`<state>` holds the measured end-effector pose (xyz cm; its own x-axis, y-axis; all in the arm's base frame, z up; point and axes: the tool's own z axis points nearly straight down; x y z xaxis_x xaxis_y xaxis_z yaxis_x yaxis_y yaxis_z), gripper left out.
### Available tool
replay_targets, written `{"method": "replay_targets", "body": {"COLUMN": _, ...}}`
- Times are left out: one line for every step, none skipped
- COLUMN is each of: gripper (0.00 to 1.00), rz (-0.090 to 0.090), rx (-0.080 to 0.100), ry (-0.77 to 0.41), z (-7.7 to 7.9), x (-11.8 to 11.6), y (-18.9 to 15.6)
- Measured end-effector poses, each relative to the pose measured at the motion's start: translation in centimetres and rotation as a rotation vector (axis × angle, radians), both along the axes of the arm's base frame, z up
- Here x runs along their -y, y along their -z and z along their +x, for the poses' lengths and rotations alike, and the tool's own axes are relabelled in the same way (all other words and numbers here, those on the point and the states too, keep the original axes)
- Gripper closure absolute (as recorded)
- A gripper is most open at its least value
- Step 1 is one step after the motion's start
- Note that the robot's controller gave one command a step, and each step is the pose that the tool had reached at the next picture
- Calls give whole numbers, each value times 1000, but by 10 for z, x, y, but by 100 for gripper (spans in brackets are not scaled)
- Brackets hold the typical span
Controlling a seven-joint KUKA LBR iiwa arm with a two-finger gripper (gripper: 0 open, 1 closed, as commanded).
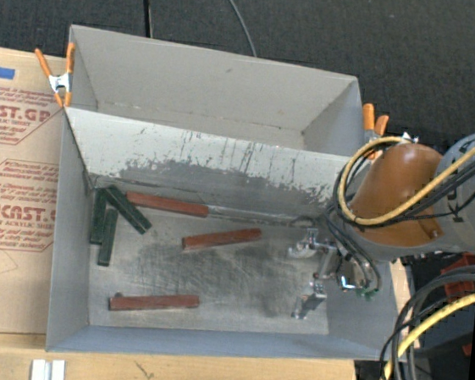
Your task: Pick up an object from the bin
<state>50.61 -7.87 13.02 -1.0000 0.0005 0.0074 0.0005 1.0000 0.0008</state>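
My gripper (pixel 306 278) hangs low over the right end of the bin floor. Its two metal fingers stand apart, one near the back and one near the front, and nothing lies between them. The nearest loose thing is a reddish-brown bar (pixel 222 239), lying at a slant in the middle of the floor, to the gripper's left and clear of it. A second reddish-brown bar (pixel 166 205) lies along the foot of the back wall. A third one (pixel 154 303) rests near the front wall at the left.
Three dark green bars lie at the far left: two run front to back side by side near the left wall, the third lies at a slant by their top ends. The arm with its orange cover and cables overhangs the bin's right rim.
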Motion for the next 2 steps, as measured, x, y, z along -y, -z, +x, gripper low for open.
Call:
{"method": "replay_targets", "body": {"gripper": 0, "rz": -1, "rx": 7, "ry": -1, "z": 2, "x": 0, "y": -4}}
{"method": "replay_targets", "body": {"gripper": 100, "rz": 0, "rx": 9, "ry": 10, "z": 74, "x": -54, "y": 12}}
